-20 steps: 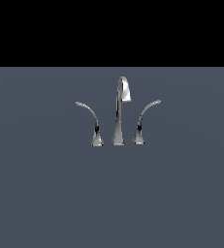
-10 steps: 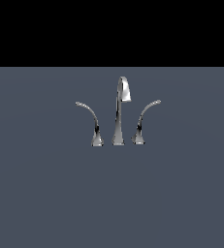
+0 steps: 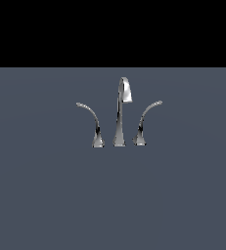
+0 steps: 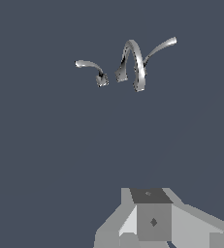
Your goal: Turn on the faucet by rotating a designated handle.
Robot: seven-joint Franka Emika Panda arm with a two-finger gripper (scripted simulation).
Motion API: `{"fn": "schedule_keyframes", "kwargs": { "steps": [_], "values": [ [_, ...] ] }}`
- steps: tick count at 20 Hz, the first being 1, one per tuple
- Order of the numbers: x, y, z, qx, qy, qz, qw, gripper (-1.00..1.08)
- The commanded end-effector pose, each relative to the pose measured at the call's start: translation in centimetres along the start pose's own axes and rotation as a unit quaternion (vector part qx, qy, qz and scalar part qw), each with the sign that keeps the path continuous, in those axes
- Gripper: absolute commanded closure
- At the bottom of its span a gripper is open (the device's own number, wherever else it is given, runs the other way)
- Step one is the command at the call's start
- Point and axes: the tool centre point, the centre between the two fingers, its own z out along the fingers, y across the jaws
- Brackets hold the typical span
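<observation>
The faucet (image 3: 120,114) stands alone on a flat grey-blue worktop (image 3: 46,195), about mid-way across the exterior view and a little above its middle, with a black band behind the surface. It counts as one set of three chrome pieces: one tall slim centre spout (image 3: 122,105) with a hooked flat tip, and two thin curved levers on flared bases, one on each side. The handle (image 3: 91,122) is the lever on the exterior view's left, its tip arching out to that side; the other lever (image 3: 145,122) mirrors it, arching to the exterior view's right. The three bases sit close together in a row, apart from each other. Around them the grey surface carries only the set itself, and the way to the handle lies open on every side. The arm does not show in the exterior view. In the wrist view a grey blocky part of the claw (image 4: 152,220) appears well apart from the faucet (image 4: 128,65); its fingers are not visible, so I cannot tell whether it is open or closed.
</observation>
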Motion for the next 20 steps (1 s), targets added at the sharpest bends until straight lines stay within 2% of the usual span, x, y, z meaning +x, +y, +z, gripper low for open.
{"fn": "schedule_keyframes", "kwargs": {
  "steps": [1, 10, 20],
  "values": [
    [0.5, -1.1, 1.2, 0.0, -0.001, 0.027, 0.9996, 1.08],
    [3.1, -4.7, 5.5, 0.001, -0.002, 0.123, 0.9924, 1.08],
    [6.8, -8.2, 10.2, 0.002, -0.004, 0.229, 0.9734, 1.08]
  ]
}}
